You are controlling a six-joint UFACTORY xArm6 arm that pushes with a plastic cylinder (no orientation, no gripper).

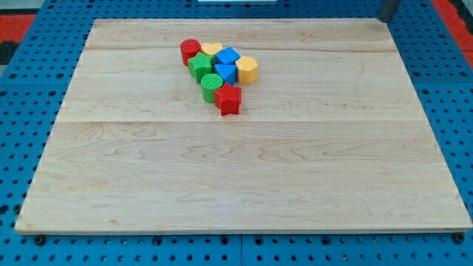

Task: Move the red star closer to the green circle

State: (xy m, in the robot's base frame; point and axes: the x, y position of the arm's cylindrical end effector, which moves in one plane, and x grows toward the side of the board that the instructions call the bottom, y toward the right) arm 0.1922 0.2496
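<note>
The red star (228, 99) lies at the lower end of a tight cluster of blocks in the upper middle of the wooden board (244, 177). It touches the green circle (212, 86), which sits just to its upper left. A dark rod shows at the view's top right corner, and my tip (385, 18) is by the board's top edge, far to the right of all the blocks.
The cluster also holds a red cylinder (190, 50), a yellow block (212, 49), two blue blocks (228, 55) (225, 72), a yellow hexagon (247, 69) and a green star (199, 65). A blue pegboard (22, 111) surrounds the board.
</note>
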